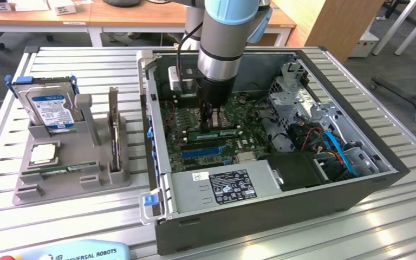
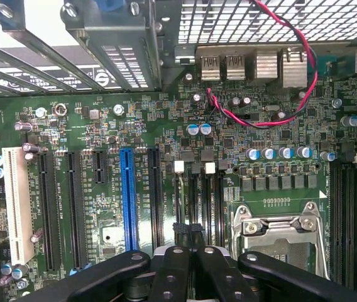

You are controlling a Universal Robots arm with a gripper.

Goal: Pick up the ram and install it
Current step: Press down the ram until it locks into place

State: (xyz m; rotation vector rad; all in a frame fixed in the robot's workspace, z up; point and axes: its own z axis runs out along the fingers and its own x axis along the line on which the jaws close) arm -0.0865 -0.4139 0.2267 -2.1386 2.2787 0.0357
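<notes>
reaching down inside the open grey computer case (image 1: 280, 208), the black two-finger gripper (image 1: 209, 125) hangs just above the green motherboard (image 1: 193, 116) with its jaws closed together. in the wrist view the gripper (image 2: 188, 236) sits over a set of dark memory slots (image 2: 198, 201) beside the silver processor socket (image 2: 278, 234). what it clasps cannot be told for sure. a long, thin green ram stick (image 1: 221, 131) lies in the board right at the fingertips, so the pick seems done and the seating looks close to finished or under way.
</notes>
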